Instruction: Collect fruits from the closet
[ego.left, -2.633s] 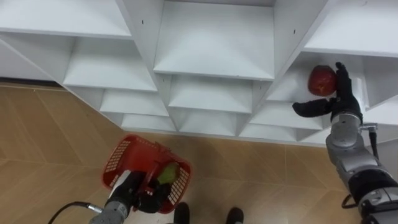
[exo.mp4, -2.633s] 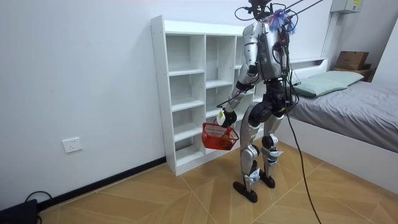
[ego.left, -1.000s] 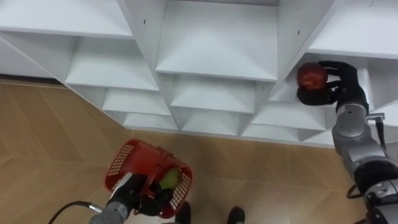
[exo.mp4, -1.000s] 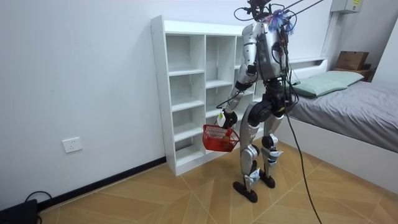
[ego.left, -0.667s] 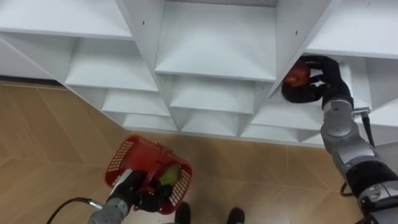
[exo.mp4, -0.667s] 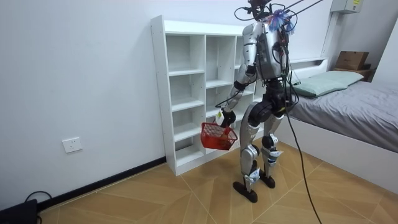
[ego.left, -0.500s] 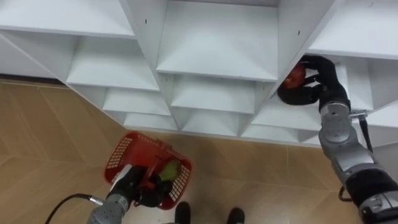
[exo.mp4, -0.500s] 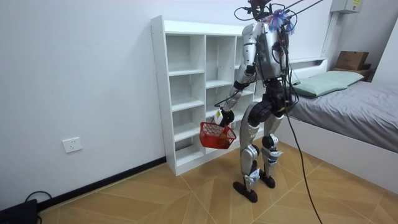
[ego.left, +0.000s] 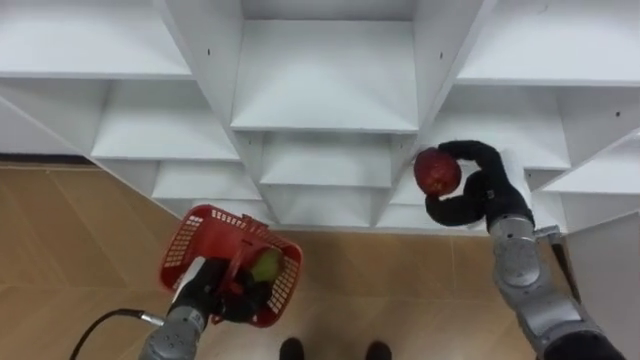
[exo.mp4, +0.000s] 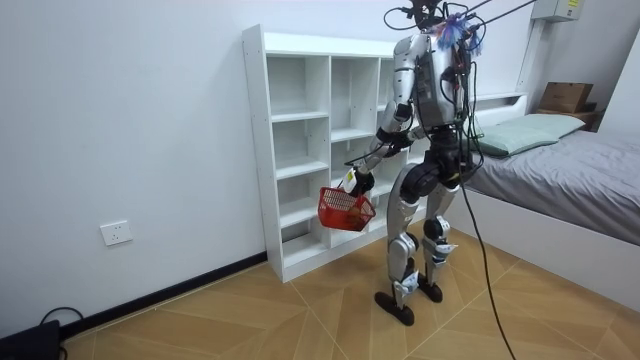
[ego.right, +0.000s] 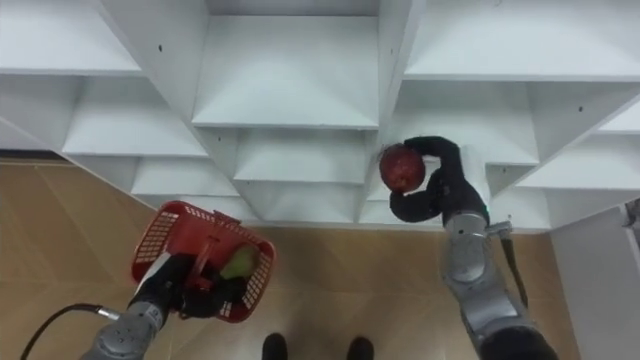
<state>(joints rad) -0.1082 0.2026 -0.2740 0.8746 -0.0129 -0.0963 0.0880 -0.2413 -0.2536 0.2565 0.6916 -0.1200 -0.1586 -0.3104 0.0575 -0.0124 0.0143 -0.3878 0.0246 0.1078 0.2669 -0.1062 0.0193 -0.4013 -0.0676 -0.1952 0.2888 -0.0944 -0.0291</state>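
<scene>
A red apple (ego.left: 437, 171) (ego.right: 402, 167) sits in my right hand (ego.left: 482, 190) (ego.right: 447, 188), whose fingers and thumb curl round it. The hand holds it just in front of the white closet shelves (ego.left: 330, 75), outside the right-hand compartments. Lower left, my left hand (ego.left: 212, 291) (ego.right: 176, 284) is shut on the handle of a red mesh basket (ego.left: 184, 240) (ego.right: 153, 241), hanging above the floor. A green fruit (ego.left: 265, 266) (ego.right: 238, 263) lies in the basket. In the room view I stand upright facing the closet (exo.mp4: 300, 150), the basket (exo.mp4: 345, 208) held at hip height.
The closet's compartments in the eye views hold nothing. Wooden floor (ego.left: 60, 230) lies below the shelves. A bed (exo.mp4: 560, 165) stands on the room view's right, behind me. A wall socket (exo.mp4: 116, 233) sits on the room view's left.
My right hand has closed round the apple and drawn it out of the right compartment, leftward and down. In the room view the basket has risen a little toward the closet.
</scene>
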